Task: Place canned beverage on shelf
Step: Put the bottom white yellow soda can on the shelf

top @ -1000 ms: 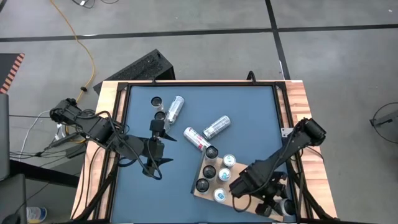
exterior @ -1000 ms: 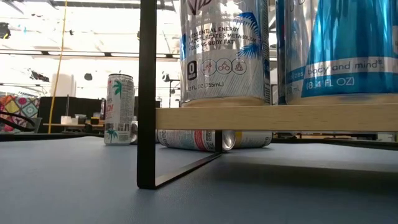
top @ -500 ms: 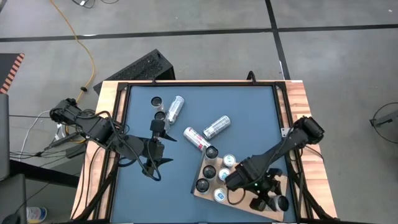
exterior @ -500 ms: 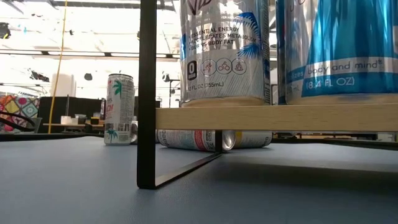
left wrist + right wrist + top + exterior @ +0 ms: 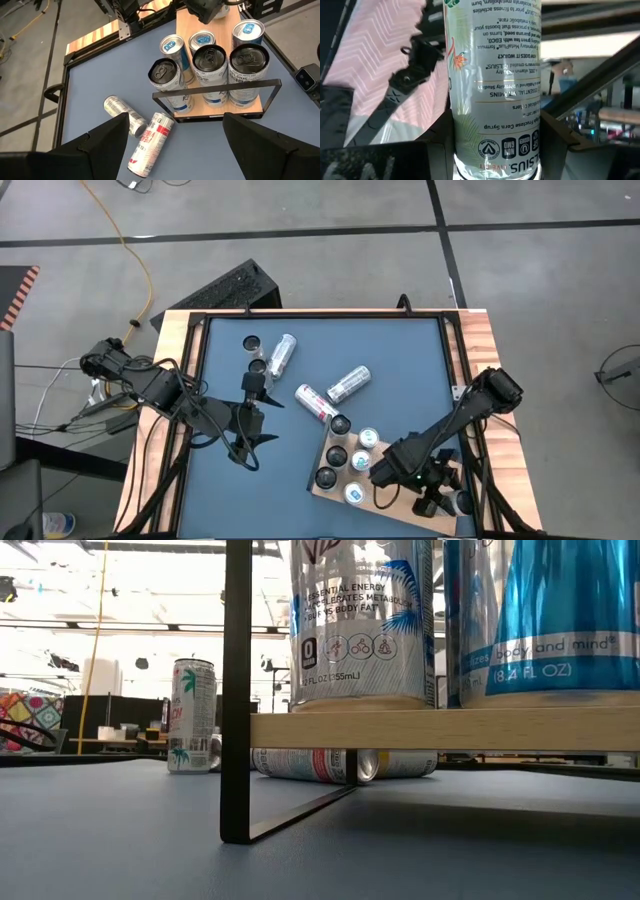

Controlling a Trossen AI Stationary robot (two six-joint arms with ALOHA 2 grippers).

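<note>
The shelf [image 5: 322, 492], a light wooden board in a black frame, stands near the table's front right and carries several upright cans [image 5: 212, 62]. In the low view the board [image 5: 440, 727] sits above the tabletop with cans on it. My right gripper [image 5: 445, 498] is just past the shelf's right end, shut on a white printed can [image 5: 492, 75]. My left gripper [image 5: 175, 165] hangs open over the table's left middle, well short of the shelf, with nothing between its fingers. My right gripper pinches the white can's round wall [image 5: 495, 145] between its two fingers [image 5: 437, 150], one on each side, and the fingers lie across the can. In the high view the can's round end [image 5: 460, 503] faces right, so it is tilted. Its lower end is hidden.
A red-and-white can [image 5: 315, 402] and a silver can [image 5: 348, 383] lie on their sides on the blue tabletop behind the shelf. Another silver can [image 5: 283, 352] lies at the far left beside a standing can [image 5: 252, 343]. The table's wooden rim [image 5: 495, 440] runs close to my right arm.
My right gripper, with the white can still in it, has sunk a little and shifted slightly beside the shelf's right end. The can stays tilted.
</note>
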